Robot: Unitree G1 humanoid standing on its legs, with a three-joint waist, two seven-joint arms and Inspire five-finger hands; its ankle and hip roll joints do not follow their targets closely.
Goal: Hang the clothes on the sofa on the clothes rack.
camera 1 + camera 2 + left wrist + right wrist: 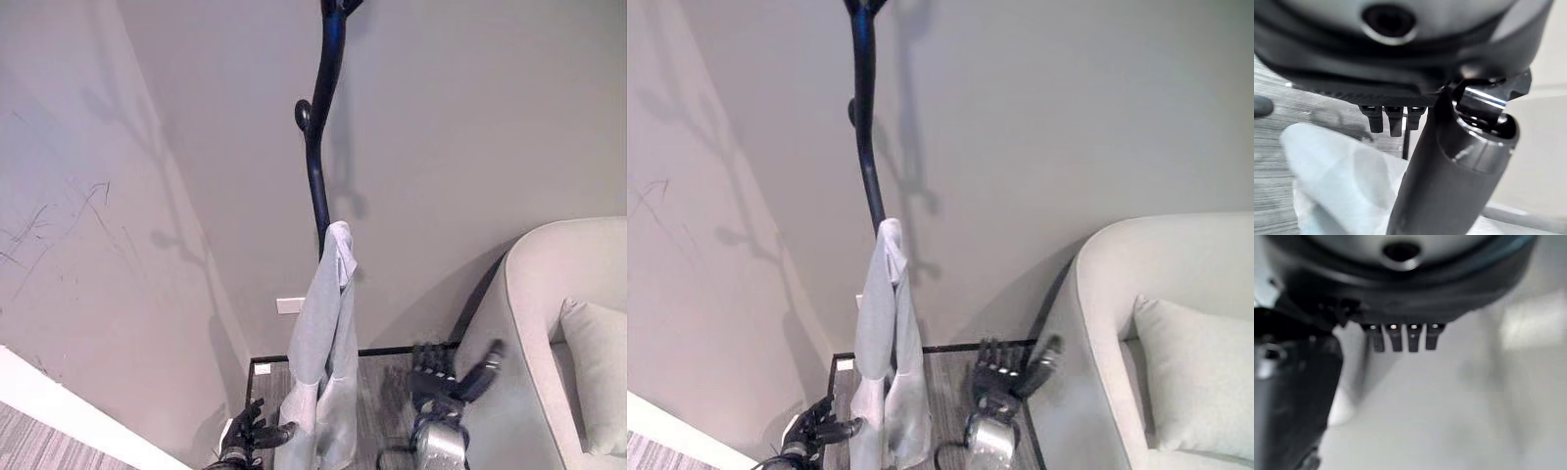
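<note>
You see the shirt hanging on the rack, beside the sofa. Your left hand is spread by its hem, holding nothing; your right hand is spread too, empty.

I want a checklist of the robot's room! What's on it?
Surface: grey wood floor.
Job's things: pale garment hangs from the black rack.
Clutter: nothing seen.
Hands: left hand open, low beside the garment; right hand open, between garment and sofa.
Cables: nothing to report.
Surroundings: grey walls, wall socket, cushion on the sofa.
</note>
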